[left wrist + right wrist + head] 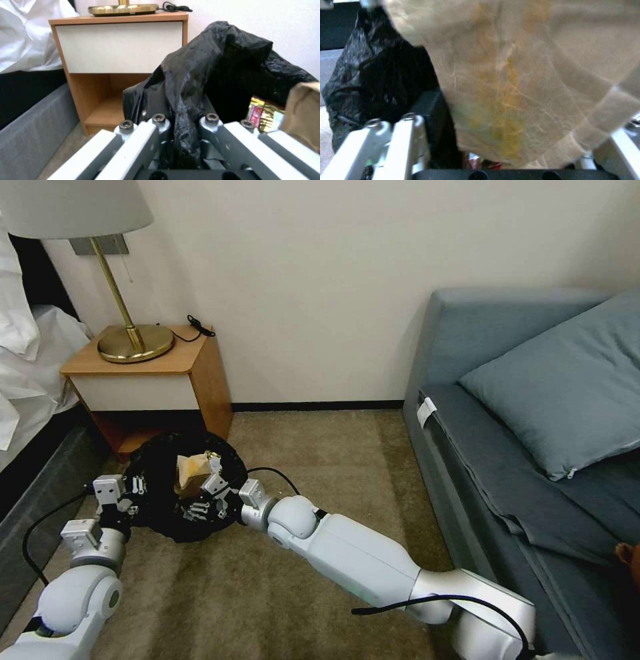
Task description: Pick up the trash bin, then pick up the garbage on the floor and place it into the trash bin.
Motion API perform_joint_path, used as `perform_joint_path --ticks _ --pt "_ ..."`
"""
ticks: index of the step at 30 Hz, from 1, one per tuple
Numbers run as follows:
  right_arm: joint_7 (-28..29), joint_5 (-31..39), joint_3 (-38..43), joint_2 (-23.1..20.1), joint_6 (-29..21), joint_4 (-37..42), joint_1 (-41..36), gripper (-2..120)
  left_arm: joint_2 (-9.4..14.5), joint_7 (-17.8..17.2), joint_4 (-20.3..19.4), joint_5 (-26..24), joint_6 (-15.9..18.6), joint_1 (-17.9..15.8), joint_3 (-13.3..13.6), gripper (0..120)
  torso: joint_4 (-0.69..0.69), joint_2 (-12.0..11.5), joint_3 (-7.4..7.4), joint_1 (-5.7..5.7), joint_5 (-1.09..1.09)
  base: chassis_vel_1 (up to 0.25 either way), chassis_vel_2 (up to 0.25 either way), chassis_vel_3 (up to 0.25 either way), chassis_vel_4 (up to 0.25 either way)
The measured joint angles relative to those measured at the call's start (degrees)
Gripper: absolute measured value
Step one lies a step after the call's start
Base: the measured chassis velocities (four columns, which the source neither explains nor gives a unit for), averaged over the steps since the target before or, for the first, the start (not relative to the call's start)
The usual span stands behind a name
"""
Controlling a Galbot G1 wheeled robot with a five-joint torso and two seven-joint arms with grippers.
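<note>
Brown paper bag (526, 82) sits between right pincer's (212, 488) spread fingers, over bin (160, 493).

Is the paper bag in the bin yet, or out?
Partly in: the paper bag sits in the bin mouth between the right gripper fingers, its top above the rim. Release: cannot tell.

Soft even indoor light, faint shadows on the carpet (220, 580), both wrist views blurry up close.
</note>
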Motion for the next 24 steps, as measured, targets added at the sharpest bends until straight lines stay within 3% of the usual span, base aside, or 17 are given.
perform_joint_path --ticks 3,5,10,17,22,24 --pt "0.00 -0.11 -0.07 -0.45 -0.01 0.63 0.46 70 -0.09 0.00 0.21 0.02 -0.01 -0.11 0.08 4 0.00 0.00 0.00 0.00 0.00 0.000 0.000 0.000 0.000" --pt "0.03 -0.12 -0.64 -2.06 -0.48 2.87 2.19 84 -0.28 0.00 0.92 -0.05 -0.11 -0.40 0.10 4 -0.01 0.00 0.00 0.00 0.00 0.000 0.000 0.000 0.000" --pt "0.70 0.04 -0.85 -3.53 -1.08 5.08 4.08 96 -0.56 0.00 1.51 -0.49 -0.23 -0.49 0.02 4 0.00 0.00 0.00 0.00 0.00 0.000 0.000 0.000 0.000" --pt "1.53 0.45 -0.07 -4.88 -1.82 7.61 7.20 100 -0.97 -0.01 2.32 -1.55 -0.53 -0.74 -0.24 4 -0.01 0.00 0.00 0.00 0.00 0.000 0.000 0.000 0.000" --pt "2.95 1.33 1.19 -4.58 -2.54 7.96 8.53 100 -1.88 -0.10 2.35 -5.59 -0.59 -0.85 -0.02 4 0.00 0.00 0.00 0.00 0.01 0.000 0.000 0.000 0.000" --pt "3.28 1.27 1.36 -3.94 -2.57 6.81 8.38 100 -2.71 0.01 2.04 -9.35 -0.59 -0.88 0.34 4 0.00 0.00 0.00 0.00 0.00 0.000 0.000 0.000 0.000"
